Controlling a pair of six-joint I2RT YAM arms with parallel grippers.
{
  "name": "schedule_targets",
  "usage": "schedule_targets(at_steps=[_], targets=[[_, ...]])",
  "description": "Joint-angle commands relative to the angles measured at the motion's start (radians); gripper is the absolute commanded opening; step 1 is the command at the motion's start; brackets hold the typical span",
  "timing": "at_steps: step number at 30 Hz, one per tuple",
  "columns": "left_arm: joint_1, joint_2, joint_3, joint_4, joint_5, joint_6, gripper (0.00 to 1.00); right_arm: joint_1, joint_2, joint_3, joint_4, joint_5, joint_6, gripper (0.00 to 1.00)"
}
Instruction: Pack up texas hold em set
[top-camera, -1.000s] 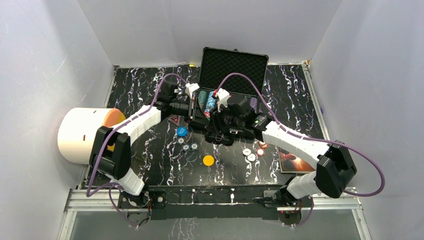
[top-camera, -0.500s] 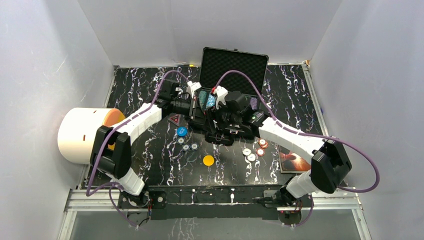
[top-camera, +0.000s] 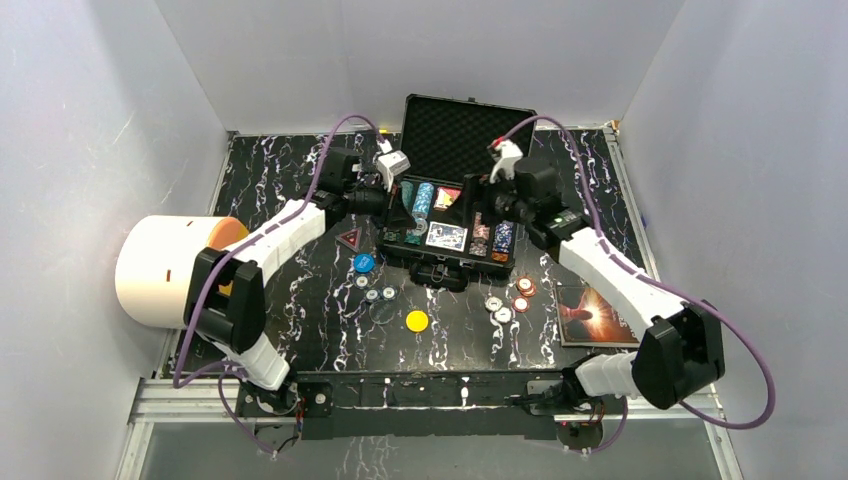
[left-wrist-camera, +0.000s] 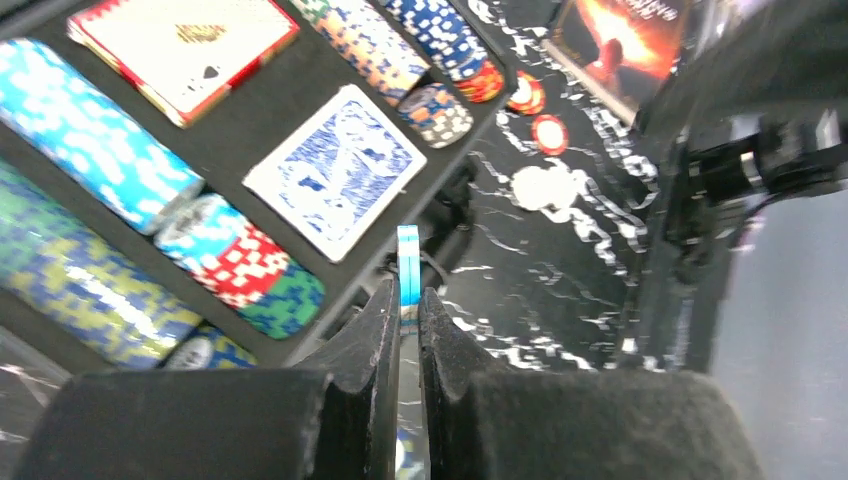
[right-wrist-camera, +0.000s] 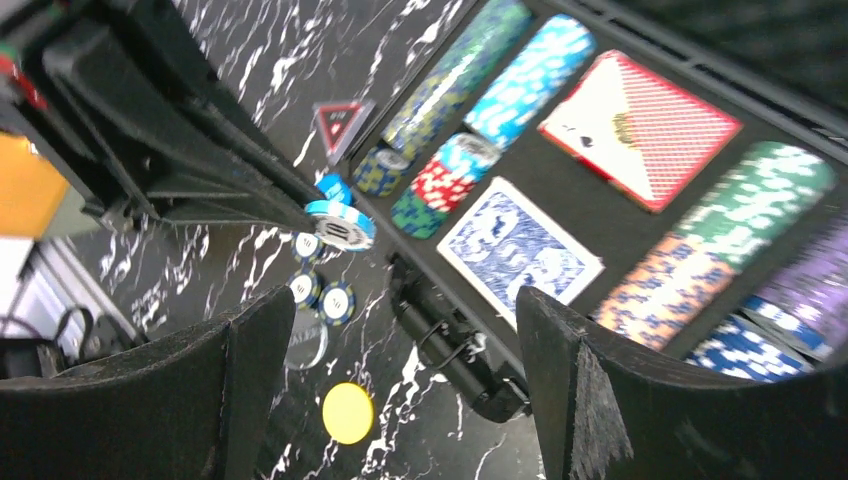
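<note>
The black case (top-camera: 398, 243) lies open at the back centre with its foam lid (top-camera: 468, 125) upright. It holds rows of chips (left-wrist-camera: 85, 150), a blue deck (left-wrist-camera: 335, 170) and a red deck (left-wrist-camera: 185, 35). My left gripper (left-wrist-camera: 408, 295) is shut on a light blue chip (left-wrist-camera: 408, 262), held on edge over the case's front left edge; the chip also shows in the right wrist view (right-wrist-camera: 340, 222). My right gripper (right-wrist-camera: 400, 330) is open and empty above the case's right half. Loose chips (top-camera: 375, 294) and a yellow disc (top-camera: 417, 321) lie in front of the case.
White and red chips (top-camera: 507, 300) lie at the front right, a blue chip (top-camera: 363, 263) and a red triangle (top-camera: 349, 238) left of the case. The dark book (top-camera: 590, 315) lies at the right. A big white cylinder (top-camera: 165, 270) stands at the left edge.
Both arms have drawn apart from over the case: the right gripper has moved back and right, the left slightly back with its chip. The case's contents now show.
</note>
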Motion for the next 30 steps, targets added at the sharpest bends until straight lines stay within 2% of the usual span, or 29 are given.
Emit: schedule_targets(at_steps=[1, 6, 15, 28, 30], targets=[[-0.008, 0.013, 0.043, 0.028, -0.05, 0.39, 0.0, -0.102, -0.05, -0.027, 0.055, -0.034, 0.053, 0.89], [-0.009, 0.093, 0.122, -0.012, -0.114, 0.615, 0.0, -0.155, -0.054, -0.037, 0.058, 0.012, 0.022, 0.89], [-0.025, 0.234, 0.239, -0.072, -0.186, 0.861, 0.0, -0.199, -0.064, -0.075, 0.085, 0.038, 0.021, 0.89], [-0.069, 0.288, 0.279, -0.162, -0.259, 0.981, 0.0, -0.199, -0.086, -0.115, 0.098, 0.01, 0.052, 0.89], [-0.071, 0.294, 0.284, -0.164, -0.282, 0.988, 0.04, -0.2, -0.09, -0.117, 0.095, 0.006, 0.052, 0.89]])
